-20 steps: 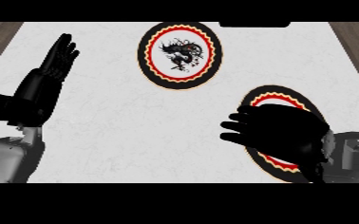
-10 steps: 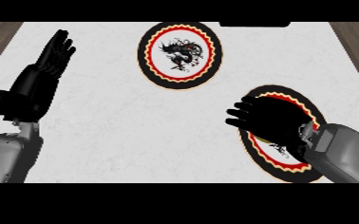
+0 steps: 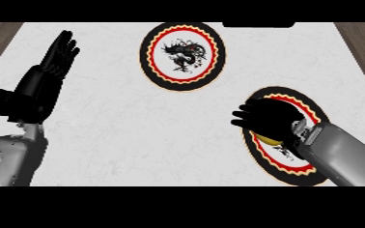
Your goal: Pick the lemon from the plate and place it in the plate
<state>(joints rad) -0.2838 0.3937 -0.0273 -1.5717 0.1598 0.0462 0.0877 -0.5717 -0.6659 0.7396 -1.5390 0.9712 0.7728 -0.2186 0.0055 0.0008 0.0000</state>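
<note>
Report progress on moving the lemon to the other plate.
Nothing delivered yet: the far plate holds no lemon. In hand: the right hand sits over the lemon, only a yellow sliver showing, on the near plate. Remaining: lift, carry, set down. The left hand rests open at the left edge.

The surface [image 3: 107, 125] is white with faint grey marbling. The far plate [image 3: 147, 53] and the near plate [image 3: 308, 105] each have a black rim and a red band with yellow zigzag. The lemon [image 3: 269, 139] is yellow, the right hand [image 3: 267, 118] black.
</note>
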